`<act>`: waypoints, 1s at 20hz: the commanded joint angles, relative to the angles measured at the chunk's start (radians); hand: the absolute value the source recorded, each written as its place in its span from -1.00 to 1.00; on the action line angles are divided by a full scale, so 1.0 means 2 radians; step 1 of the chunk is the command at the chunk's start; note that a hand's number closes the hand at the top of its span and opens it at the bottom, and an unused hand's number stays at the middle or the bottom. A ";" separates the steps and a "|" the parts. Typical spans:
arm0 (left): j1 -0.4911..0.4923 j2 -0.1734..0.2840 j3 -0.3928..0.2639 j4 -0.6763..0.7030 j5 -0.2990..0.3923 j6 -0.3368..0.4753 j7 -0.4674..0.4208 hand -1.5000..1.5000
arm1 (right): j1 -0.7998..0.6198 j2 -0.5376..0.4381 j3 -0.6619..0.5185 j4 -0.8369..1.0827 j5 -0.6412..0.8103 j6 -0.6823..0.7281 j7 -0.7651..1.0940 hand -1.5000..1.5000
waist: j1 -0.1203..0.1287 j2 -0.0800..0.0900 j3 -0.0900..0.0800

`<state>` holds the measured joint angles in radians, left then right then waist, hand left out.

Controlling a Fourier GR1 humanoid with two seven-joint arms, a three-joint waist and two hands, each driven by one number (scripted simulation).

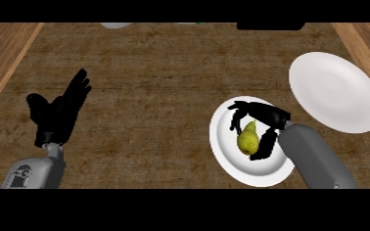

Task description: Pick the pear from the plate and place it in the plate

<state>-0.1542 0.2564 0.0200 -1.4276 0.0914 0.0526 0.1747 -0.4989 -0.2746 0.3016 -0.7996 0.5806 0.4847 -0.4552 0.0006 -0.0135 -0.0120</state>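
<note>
A yellow-green pear (248,138) lies on a white plate (225,151) at the lower right of the counter. My right hand (265,120) hangs over this plate, its fingers and thumb curled round the pear from above and from the right, hiding part of it. A second, larger white plate (334,90) sits further right and further back, with nothing on it. My left hand (59,108) rests open at the left, fingers straight and pointing up, far from both plates.
Wooden strips border the counter at the left (16,49) and right (356,36) edges. At the back edge show a pale round object (115,25) and a dark object (270,26), both cut off.
</note>
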 commanded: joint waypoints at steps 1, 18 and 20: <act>0.015 0.003 0.002 -0.024 0.004 -0.012 0.011 0.00 | -0.005 0.038 -0.014 0.021 -0.007 0.000 0.013 1.00 | 0.004 0.007 0.006; 0.019 0.003 0.026 -0.014 -0.003 0.006 0.010 0.00 | 0.245 -0.117 -0.097 -0.404 0.010 -0.261 -0.092 1.00 | -0.037 -0.002 0.006; 0.025 0.006 0.029 -0.007 0.000 -0.002 -0.004 0.00 | 0.262 -0.112 -0.136 -0.435 -0.013 -0.277 -0.075 1.00 | -0.030 0.000 0.006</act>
<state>-0.1048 0.2595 0.0656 -1.4407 0.0783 0.0630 0.1696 -0.0493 -0.4982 0.1489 -1.5397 0.6227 0.0168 -0.6201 -0.0638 -0.0162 -0.0011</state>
